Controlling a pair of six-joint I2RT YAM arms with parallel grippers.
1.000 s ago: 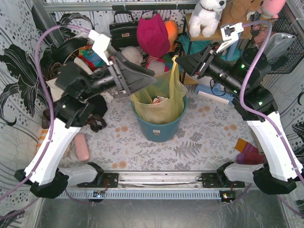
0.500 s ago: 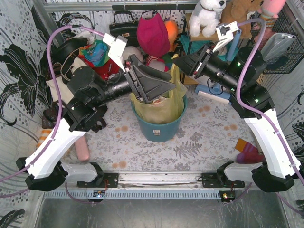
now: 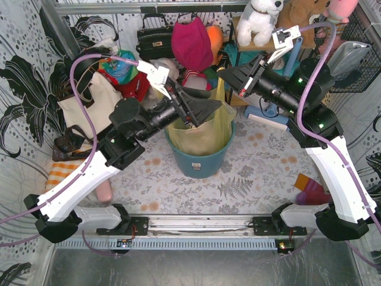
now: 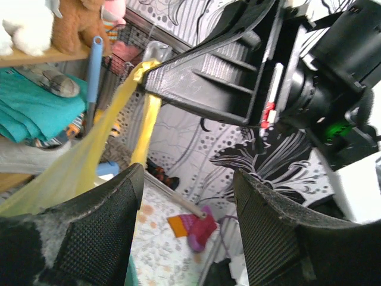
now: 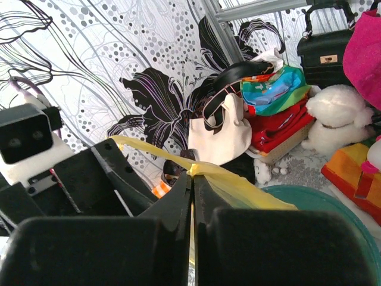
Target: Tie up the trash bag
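Observation:
The trash bag (image 3: 205,136), thin yellow-green plastic with crumpled paper inside, sits in the teal bucket (image 3: 196,164). My right gripper (image 3: 222,73) is shut on the bag's far handle strip and holds it stretched up above the bucket. In the right wrist view the jaws (image 5: 193,176) pinch the yellow plastic (image 5: 238,186). My left gripper (image 3: 215,108) is open and empty over the bag's mouth, just below the right gripper. In the left wrist view its fingers (image 4: 89,226) are spread wide, with the stretched yellow strip (image 4: 77,161) to their left.
A cream tote (image 3: 89,102) and a colourful pile stand at the back left. A black handbag (image 3: 153,39), a magenta hat (image 3: 191,43) and plush toys (image 3: 260,18) line the back. A pink item (image 3: 102,185) lies left and a red-purple sock (image 3: 314,192) lies right.
My left arm has swung right and forward, and its open gripper is now over the bag's mouth. My right gripper has just closed on the handle, nearly still.

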